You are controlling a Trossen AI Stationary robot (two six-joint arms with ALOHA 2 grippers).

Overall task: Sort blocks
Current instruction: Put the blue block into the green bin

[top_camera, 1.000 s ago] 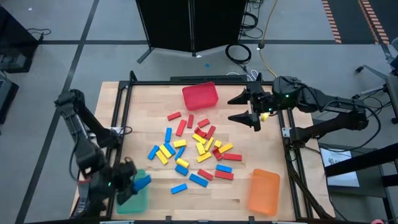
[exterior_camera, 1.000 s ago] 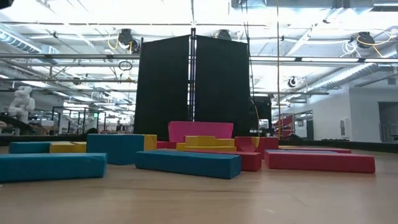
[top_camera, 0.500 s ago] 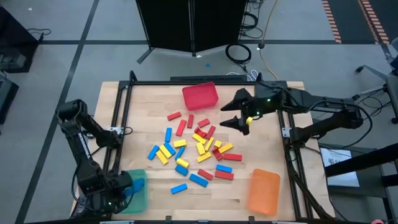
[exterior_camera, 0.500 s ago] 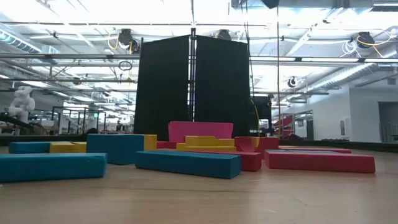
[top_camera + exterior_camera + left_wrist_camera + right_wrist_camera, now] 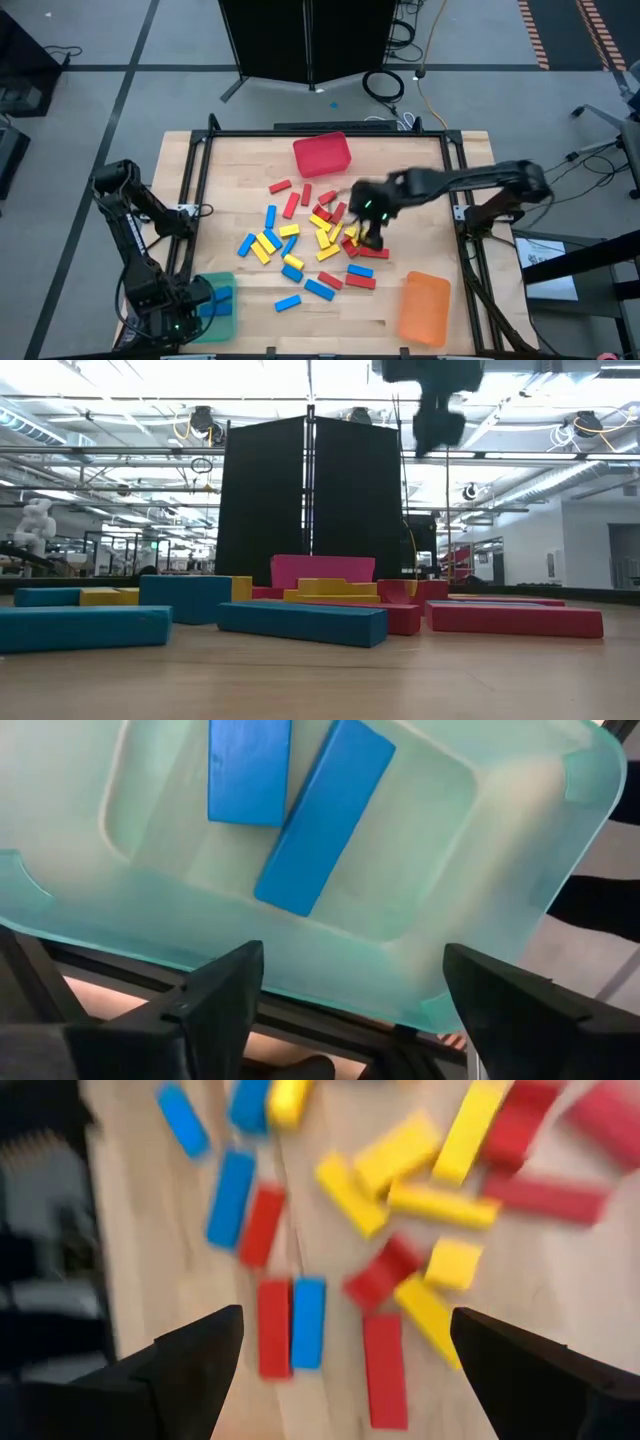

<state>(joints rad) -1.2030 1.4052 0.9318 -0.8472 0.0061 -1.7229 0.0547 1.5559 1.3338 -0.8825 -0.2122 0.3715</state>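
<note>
Blocks (image 5: 318,236) lie scattered directly beneath the right gripper (image 5: 368,228), its fingers spread wide and empty. Left gripper (image 5: 190,305), also spread, hangs over the green bin (image 5: 480,840) at the near left.

Three bins (image 5: 322,154), two blue blocks (image 5: 322,814) in one (roughly thirty loose).

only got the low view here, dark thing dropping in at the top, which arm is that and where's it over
Observer: That is the right pincer, reaching over the right side of the pile of small flat red, yellow and blue blocks.
Operator: fingers open?
Observer: Yes, its wrist view shows both fingers spread, nothing between them, loose blocks below.
Operator: and the left arm
Observer: The left pincer is open above the translucent green plastic bin at the table's near left corner.
Operator: anything in that bin
Observer: Two blue blocks lie inside, side by side.
</note>
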